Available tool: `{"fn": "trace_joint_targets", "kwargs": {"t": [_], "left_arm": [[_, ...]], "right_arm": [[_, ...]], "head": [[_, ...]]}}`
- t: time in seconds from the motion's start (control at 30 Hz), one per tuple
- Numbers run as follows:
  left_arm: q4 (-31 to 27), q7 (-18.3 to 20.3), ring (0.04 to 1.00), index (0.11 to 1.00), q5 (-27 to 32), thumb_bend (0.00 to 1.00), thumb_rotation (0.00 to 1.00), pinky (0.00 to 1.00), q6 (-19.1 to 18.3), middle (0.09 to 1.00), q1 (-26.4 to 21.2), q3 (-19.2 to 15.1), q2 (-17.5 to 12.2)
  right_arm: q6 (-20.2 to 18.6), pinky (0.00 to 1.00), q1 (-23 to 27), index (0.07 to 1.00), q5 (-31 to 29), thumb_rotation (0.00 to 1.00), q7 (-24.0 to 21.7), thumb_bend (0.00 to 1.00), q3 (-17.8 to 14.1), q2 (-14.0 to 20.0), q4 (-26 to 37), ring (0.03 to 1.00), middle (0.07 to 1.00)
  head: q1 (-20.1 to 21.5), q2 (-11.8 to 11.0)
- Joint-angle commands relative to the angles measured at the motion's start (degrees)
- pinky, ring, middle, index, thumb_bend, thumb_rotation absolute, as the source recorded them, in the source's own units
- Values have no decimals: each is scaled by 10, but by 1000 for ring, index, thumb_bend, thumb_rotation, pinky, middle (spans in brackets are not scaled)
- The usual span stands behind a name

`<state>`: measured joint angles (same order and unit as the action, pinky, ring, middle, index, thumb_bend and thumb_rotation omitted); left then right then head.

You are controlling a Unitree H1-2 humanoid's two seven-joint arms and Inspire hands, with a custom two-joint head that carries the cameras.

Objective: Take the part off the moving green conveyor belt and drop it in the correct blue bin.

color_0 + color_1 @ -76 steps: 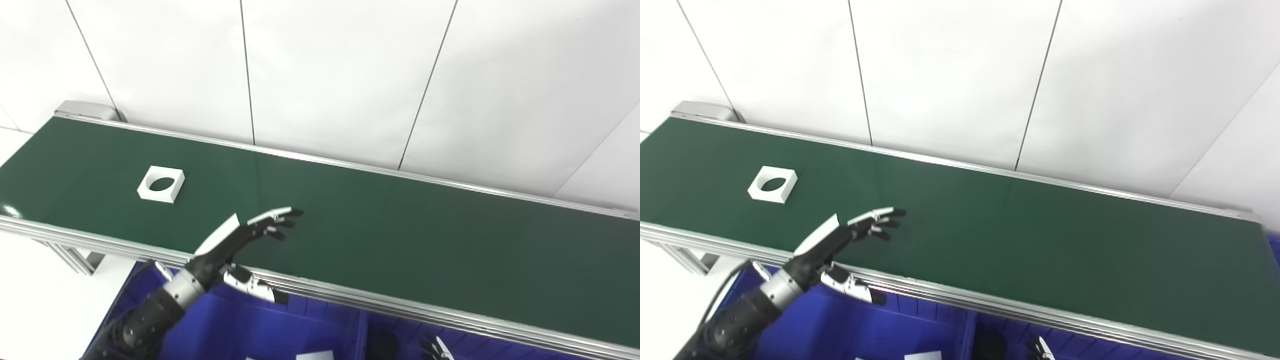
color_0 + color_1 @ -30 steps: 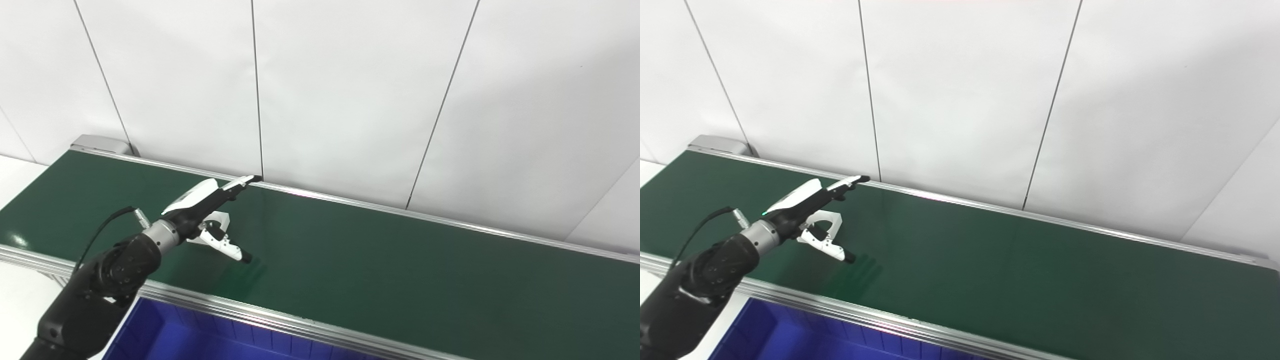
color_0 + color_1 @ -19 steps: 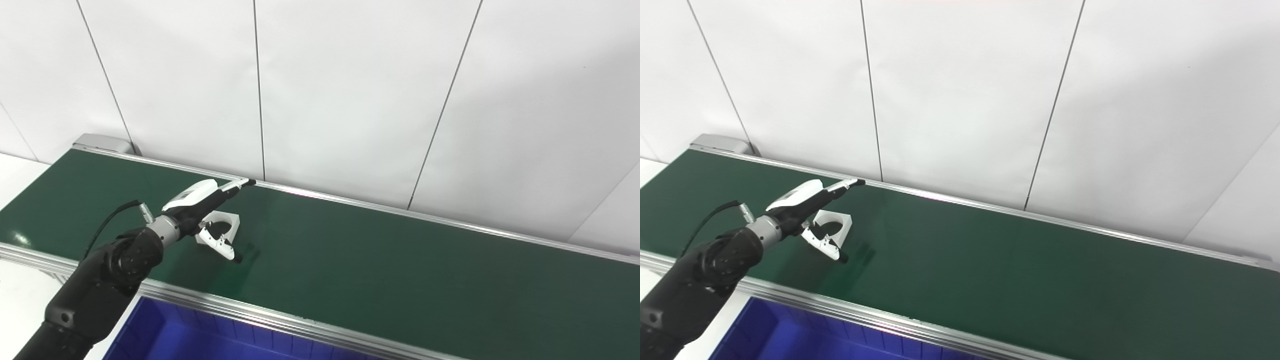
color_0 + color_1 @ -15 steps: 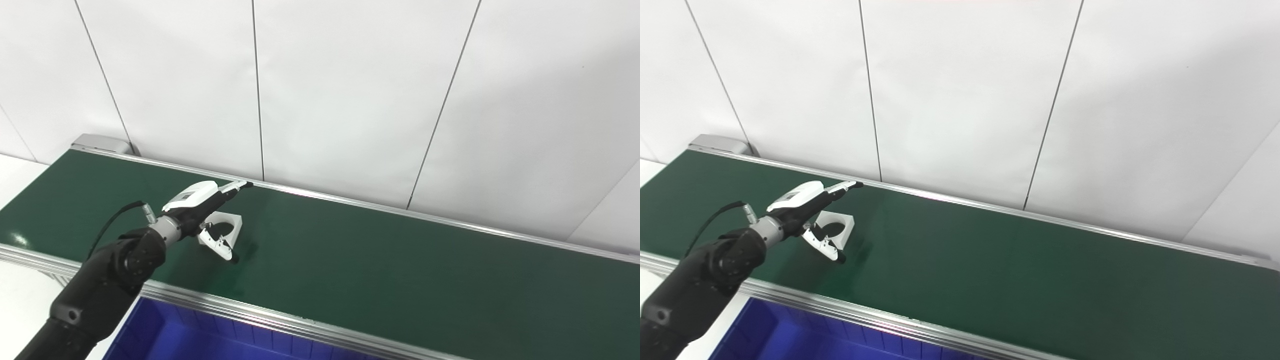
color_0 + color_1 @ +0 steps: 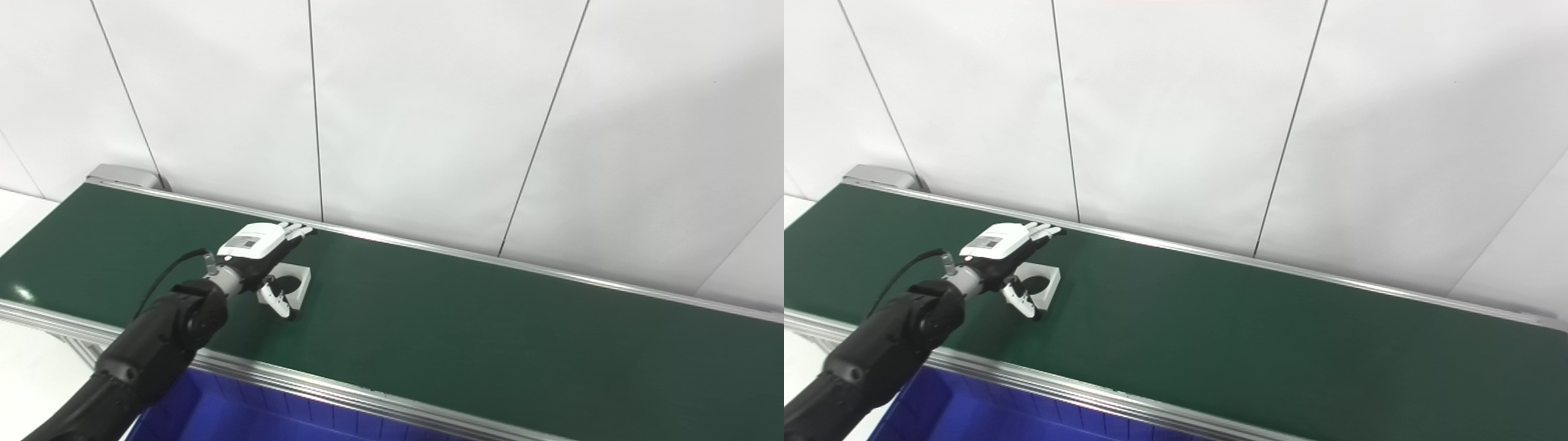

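Left hand (image 5: 260,248) outstretched palm-down, fingers (image 5: 295,230) spread

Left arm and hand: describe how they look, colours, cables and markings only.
The left hand has a white shell on its back bearing a small rectangular label whose print is too small to read. Its fingers are white with dark tips over a black frame. A silver metal wrist ring joins it to a bulky matte black arm. A thin black cable loops from the wrist to the arm.

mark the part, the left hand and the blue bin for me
part (image 5: 301,283): left eye view, on its right white edge beside the hole.
left hand (image 5: 257,245): left eye view, on the white back of the hand, above the part.
blue bin (image 5: 968,411): right eye view, on its inner wall below the belt.
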<state>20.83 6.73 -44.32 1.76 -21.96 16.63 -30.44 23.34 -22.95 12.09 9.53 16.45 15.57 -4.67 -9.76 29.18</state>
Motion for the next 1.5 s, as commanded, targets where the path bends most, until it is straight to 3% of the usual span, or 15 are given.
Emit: {"fn": "trace_joint_targets", "kwargs": {"t": [0.0, 0.13, 0.27, 0.37, 0.43, 0.47, 0.5, 0.57, 0.63, 0.7, 0.87, 1.07, 1.23, 1.4, 1.47], "left_arm": [[2, -23, 961, 937, -8, 765, 0, 984, 0, 956, -33, 0, -1], [36, -49, 911, 904, -20, 729, 0, 926, 16, 921, -46, 16, 9], [55, -54, 858, 868, -11, 708, 0, 820, 31, 888, -54, 24, 18], [51, -38, 790, 816, -1, 664, 0, 733, 21, 826, -53, 22, 27], [44, -21, 701, 769, 10, 632, 0, 636, 0, 769, -51, 16, 35], [37, -13, 586, 743, 13, 554, 0, 518, -10, 739, -49, 16, 37], [32, -5, 509, 701, 16, 523, 0, 411, -15, 596, -48, 15, 38], [22, 8, 400, 597, 13, 497, 0, 327, -30, 507, -48, 17, 38], [16, 18, 357, 550, 7, 492, 0, 259, -46, 461, -49, 20, 37], [11, 26, 380, 518, 2, 497, 0, 237, -59, 480, -49, 24, 36], [-8, 31, 352, 537, 5, 494, 0, 236, -67, 445, -43, 24, 33], [-47, 0, 358, 542, 41, 494, 0, 263, -30, 466, -18, -5, 33], [-111, -13, 374, 532, 93, 495, 0, 299, -5, 474, 22, -45, 43], [-168, -22, 361, 520, 138, 493, 0, 249, 30, 445, 64, -71, 54], [-196, -21, 374, 518, 147, 494, 0, 275, 34, 452, 83, -75, 59]], "right_arm": [[36, 677, -4, 890, -5, 375, 6, 935, 0, 3, 22, 776, 817], [36, 691, -6, 890, -5, 374, 8, 929, 0, 3, 26, 781, 817], [36, 688, -9, 890, -10, 364, 7, 923, -1, 1, 30, 780, 821], [36, 702, -11, 891, -9, 364, 7, 923, -2, 0, 32, 785, 821], [36, 705, -12, 891, -2, 379, 11, 919, -2, 0, 32, 783, 819], [36, 719, -12, 891, -2, 388, 11, 922, -3, -1, 32, 788, 819], [35, 712, -12, 892, -2, 392, 11, 923, -4, -1, 32, 787, 820], [35, 716, -12, 894, -5, 386, 7, 916, -4, -1, 34, 791, 822], [35, 713, -13, 896, -5, 388, 5, 911, -5, -2, 35, 789, 822], [36, 725, -13, 897, -4, 393, 5, 912, -7, -3, 36, 793, 822], [35, 712, -11, 898, -7, 402, 3, 908, -8, -2, 35, 788, 821], [36, 736, -11, 898, -12, 408, 0, 903, -9, -1, 38, 800, 824], [35, 669, -11, 896, -16, 423, 0, 903, -8, 1, 40, 766, 815], [35, 666, -14, 896, -11, 455, -4, 909, -13, -2, 47, 764, 816], [35, 693, -16, 897, -11, 468, -7, 914, -15, -3, 50, 778, 821]], "head": [[0, 2], [0, 3], [0, 7], [0, 8], [-1, 8], [-1, 8], [-3, 9], [-2, 10], [-2, 10], [-3, 12], [-3, 13], [0, 22], [7, 35], [16, 52], [20, 60]]}}
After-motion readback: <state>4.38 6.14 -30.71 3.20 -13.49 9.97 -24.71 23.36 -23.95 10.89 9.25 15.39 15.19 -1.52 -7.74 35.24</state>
